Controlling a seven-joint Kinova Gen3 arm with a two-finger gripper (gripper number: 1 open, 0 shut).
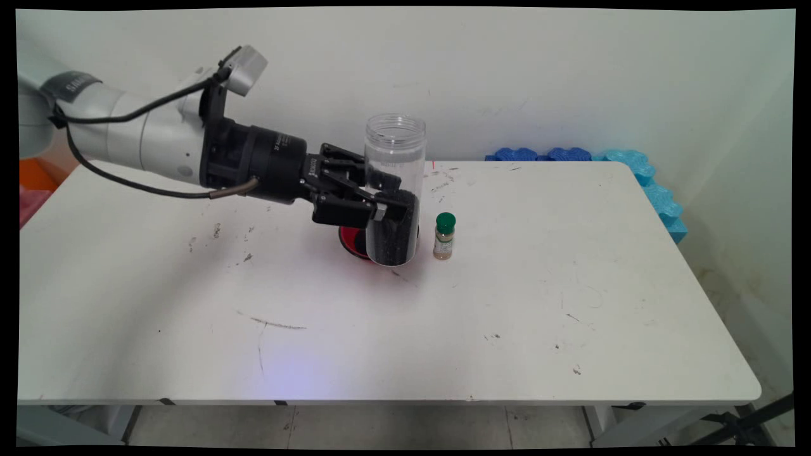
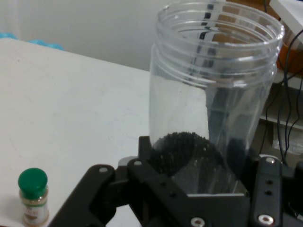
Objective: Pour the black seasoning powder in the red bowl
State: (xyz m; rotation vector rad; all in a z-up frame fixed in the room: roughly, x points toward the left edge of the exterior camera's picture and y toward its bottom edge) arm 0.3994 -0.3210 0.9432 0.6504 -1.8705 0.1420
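Note:
A tall clear plastic jar (image 1: 394, 183) without a lid, partly filled with black grains, is held in my gripper (image 1: 396, 196), which is shut on its lower half. The jar is upright and well off the table, above a red bowl (image 1: 352, 240) that is mostly hidden behind it. In the hand view the clear plastic jar (image 2: 213, 104) fills the middle, with the black grains heaped at its bottom between my fingers (image 2: 265, 198). A small spice bottle (image 1: 445, 236) with a green cap stands just right of the jar; the hand view shows the spice bottle (image 2: 33, 196) at lower left.
Blue foam pieces (image 1: 608, 166) line the table's far right corner and right edge. The white table (image 1: 507, 316) stretches wide to the front and right. An orange object (image 1: 35, 174) sits past the table's left edge.

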